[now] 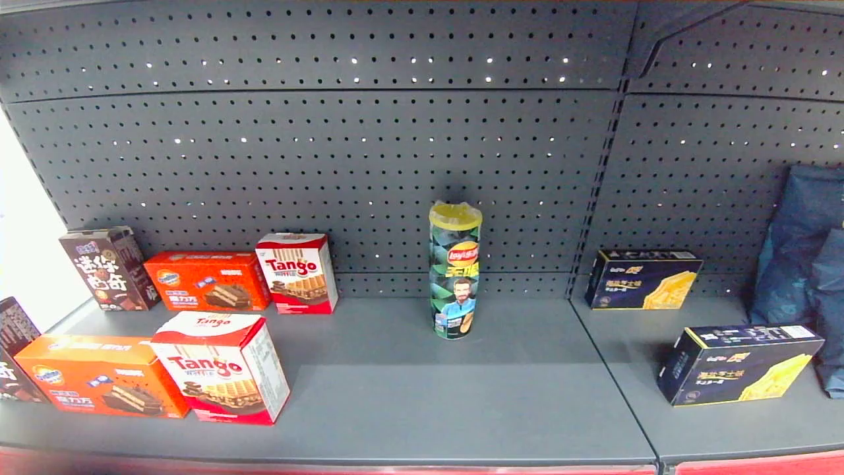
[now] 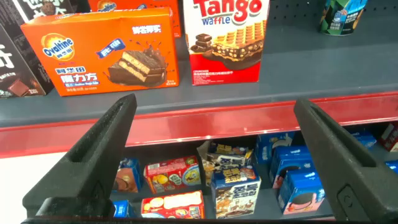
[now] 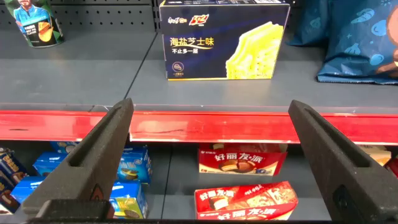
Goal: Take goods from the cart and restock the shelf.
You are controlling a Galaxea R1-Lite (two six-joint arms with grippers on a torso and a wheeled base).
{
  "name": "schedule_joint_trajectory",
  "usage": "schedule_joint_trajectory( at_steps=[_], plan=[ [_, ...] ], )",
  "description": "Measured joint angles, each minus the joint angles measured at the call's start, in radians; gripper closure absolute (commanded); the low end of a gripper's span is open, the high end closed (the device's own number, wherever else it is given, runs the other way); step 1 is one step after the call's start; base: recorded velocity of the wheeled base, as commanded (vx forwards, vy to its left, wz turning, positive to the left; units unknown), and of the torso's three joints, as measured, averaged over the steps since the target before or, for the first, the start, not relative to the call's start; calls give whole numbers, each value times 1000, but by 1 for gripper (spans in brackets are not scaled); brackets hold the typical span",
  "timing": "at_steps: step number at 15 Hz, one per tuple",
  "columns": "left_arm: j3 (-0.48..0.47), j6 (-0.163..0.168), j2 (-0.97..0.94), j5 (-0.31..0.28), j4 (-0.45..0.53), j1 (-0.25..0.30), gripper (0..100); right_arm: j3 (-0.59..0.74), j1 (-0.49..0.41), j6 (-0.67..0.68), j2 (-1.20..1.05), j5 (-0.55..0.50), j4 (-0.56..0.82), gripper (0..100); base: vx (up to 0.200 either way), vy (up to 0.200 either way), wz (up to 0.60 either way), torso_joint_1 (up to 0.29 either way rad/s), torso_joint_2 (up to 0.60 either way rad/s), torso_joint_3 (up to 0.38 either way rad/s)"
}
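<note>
A tall green chip can (image 1: 455, 270) with a yellow lid stands upright in the middle of the dark grey shelf (image 1: 409, 396). My left gripper (image 2: 214, 158) is open and empty, held in front of the shelf's red front edge (image 2: 249, 118), facing an orange box (image 2: 102, 53) and a red-and-white wafer box (image 2: 227, 40). The can's base (image 2: 341, 15) shows at the far side. Open and empty too, my right gripper (image 3: 214, 158) faces a dark blue box (image 3: 224, 40) with yellow artwork on the right shelf section. The chip can (image 3: 37, 22) stands to the left of that box.
At the shelf's left stand two dark brown boxes (image 1: 109, 267), two orange boxes (image 1: 208, 280) and two wafer boxes (image 1: 224, 366). Two dark blue boxes (image 1: 643, 278) and blue bags (image 1: 808, 264) fill the right section. The lower shelf holds several snack boxes (image 2: 236, 186).
</note>
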Motion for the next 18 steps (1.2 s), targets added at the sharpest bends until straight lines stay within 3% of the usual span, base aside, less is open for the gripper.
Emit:
schedule_joint_trajectory(
  at_steps=[5, 18],
  plan=[
    [0, -3, 0, 0, 0, 0, 0, 0, 0, 2, 0, -1, 0, 0, 0, 0, 0, 0, 0, 0],
    [0, 11, 0, -3, 0, 0, 0, 0, 0, 1, 0, -2, 0, 0, 0, 0, 600, 3, 2, 2]
  ],
)
